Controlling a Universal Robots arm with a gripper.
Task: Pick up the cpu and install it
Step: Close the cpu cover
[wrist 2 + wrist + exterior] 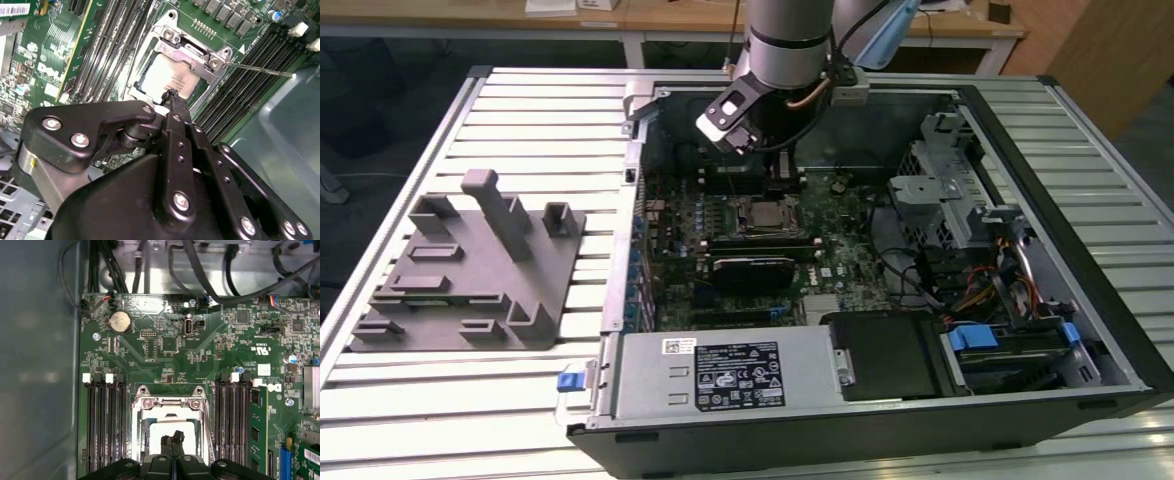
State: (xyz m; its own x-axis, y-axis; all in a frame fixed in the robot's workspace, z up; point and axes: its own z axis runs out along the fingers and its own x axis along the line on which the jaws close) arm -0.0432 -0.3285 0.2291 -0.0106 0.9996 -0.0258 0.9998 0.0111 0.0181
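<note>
Fingers point(167, 442) over cpu point(155, 433), case point(854, 436) on table point(534, 110)

The cpu point(172, 76) top looks matt, silvery metal. The socket frame point(167, 402) is shiny bare metal. The gripper point(170, 94) is matt black, perhaps plastic. The motherboard point(165, 345) has a smooth, green lacquered surface.

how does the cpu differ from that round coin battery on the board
The cpu is square, pale and the larger; the coin battery is round. The cpu lies inside the metal socket frame with the gripper pointing at it; the coin battery sits on open board, away from the gripper. Both are flat and on the green motherboard.
</note>
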